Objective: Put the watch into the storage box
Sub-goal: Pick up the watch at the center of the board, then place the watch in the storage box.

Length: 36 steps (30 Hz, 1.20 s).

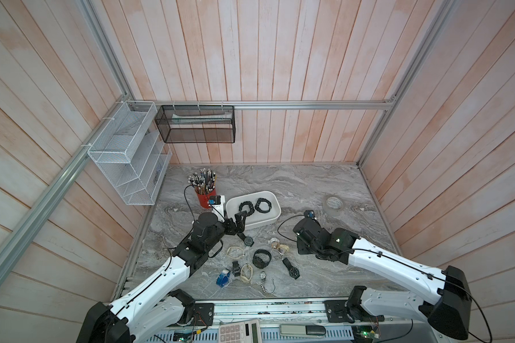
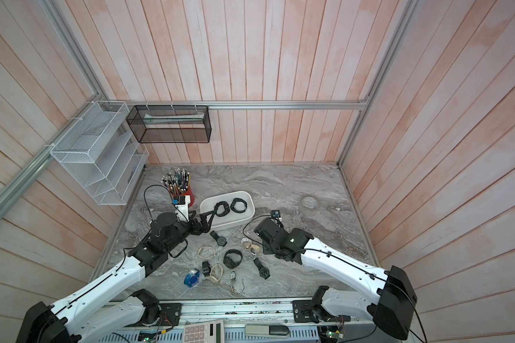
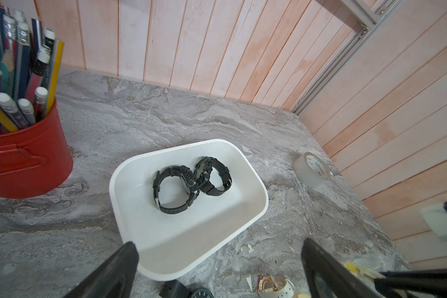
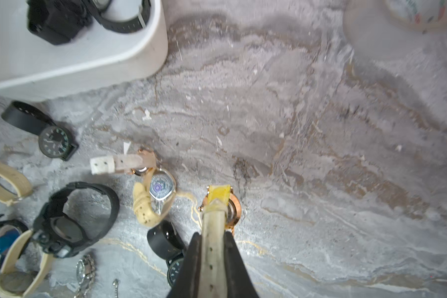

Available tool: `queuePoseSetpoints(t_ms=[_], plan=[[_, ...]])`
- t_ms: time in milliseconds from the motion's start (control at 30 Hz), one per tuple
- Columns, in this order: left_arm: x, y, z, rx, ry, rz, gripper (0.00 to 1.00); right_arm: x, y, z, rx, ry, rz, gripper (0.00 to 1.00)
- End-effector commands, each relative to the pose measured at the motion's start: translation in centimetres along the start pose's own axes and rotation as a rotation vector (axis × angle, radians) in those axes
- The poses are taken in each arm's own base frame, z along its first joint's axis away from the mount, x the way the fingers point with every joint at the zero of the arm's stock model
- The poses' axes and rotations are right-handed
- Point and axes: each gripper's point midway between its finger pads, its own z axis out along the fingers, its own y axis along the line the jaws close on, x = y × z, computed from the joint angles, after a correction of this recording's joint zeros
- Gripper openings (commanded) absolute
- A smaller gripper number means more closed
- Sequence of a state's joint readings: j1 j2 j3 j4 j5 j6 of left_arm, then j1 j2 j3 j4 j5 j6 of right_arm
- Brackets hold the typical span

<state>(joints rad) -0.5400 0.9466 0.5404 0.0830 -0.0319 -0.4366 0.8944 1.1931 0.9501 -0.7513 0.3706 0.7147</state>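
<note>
so the right hand has a watch by the strap, and the left hand is wide open over the storage box

Closest to the robot, a bunch of loose watches lie scattered on the marble table. At the right edge of that pile the right hand is pinched tight on the cream strap of the rose-gold watch. Its case sits low by the table (can't tell if it's touching), outside the storage box and apart from it. Further back, the left hand hangs with fingers spread all the way, holding nothing, above the box's near edge. Inside, two black watches lie side by side, touching. A red pencil cup stands just beside the box, and a tape roll sits well off to the right.
</note>
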Motion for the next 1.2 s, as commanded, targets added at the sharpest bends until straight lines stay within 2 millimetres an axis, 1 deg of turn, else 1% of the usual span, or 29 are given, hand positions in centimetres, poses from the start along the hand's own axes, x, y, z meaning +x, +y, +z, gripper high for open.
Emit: queuePoseSetpoints(t_ms=[0, 33, 133, 233, 300, 400, 467, 567, 633, 767, 867, 1167], plan=[[0.9, 0.9, -0.8, -0.033, 0.011, 0.018, 1.00, -4.5, 1.0, -0.4, -0.014, -0.108, -0.062, 0.13], [1.1, 1.0, -0.9, -0.038, 0.015, 0.018, 1.00, -5.9, 1.6, -0.4, -0.029, -0.138, -0.061, 0.13], [1.5, 1.5, -1.5, -0.055, 0.026, 0.015, 1.00, -9.2, 3.5, 0.0, -0.093, -0.196, -0.065, 0.13], [1.8, 1.9, -2.1, -0.072, 0.033, 0.009, 1.00, -11.7, 5.4, 0.9, -0.140, -0.232, -0.081, 0.13], [2.0, 2.1, -2.4, -0.083, 0.037, 0.005, 0.99, -12.8, 6.3, 1.7, -0.145, -0.250, -0.104, 0.13], [2.5, 2.5, -2.8, -0.097, 0.047, 0.000, 1.00, -14.4, 7.0, 2.8, -0.149, -0.270, -0.122, 0.13], [2.8, 2.8, -2.8, -0.108, 0.058, -0.003, 0.99, -15.0, 7.6, 3.7, -0.168, -0.268, -0.131, 0.13], [3.4, 3.0, -2.8, -0.118, 0.079, -0.007, 1.00, -15.3, 8.6, 5.3, -0.186, -0.255, -0.156, 0.13], [3.5, 3.2, -2.8, -0.125, 0.085, -0.010, 1.00, -15.3, 8.9, 6.6, -0.171, -0.240, -0.174, 0.12], [3.7, 3.3, -2.9, -0.131, 0.088, -0.018, 0.99, -15.0, 9.7, 8.6, -0.173, -0.206, -0.203, 0.12], [3.9, 3.4, -2.8, -0.133, 0.091, -0.019, 1.00, -14.1, 10.0, 10.0, -0.176, -0.169, -0.223, 0.12], [4.1, 3.6, -2.6, -0.144, 0.102, -0.016, 1.00, -11.8, 9.9, 13.0, -0.152, -0.077, -0.255, 0.12]])
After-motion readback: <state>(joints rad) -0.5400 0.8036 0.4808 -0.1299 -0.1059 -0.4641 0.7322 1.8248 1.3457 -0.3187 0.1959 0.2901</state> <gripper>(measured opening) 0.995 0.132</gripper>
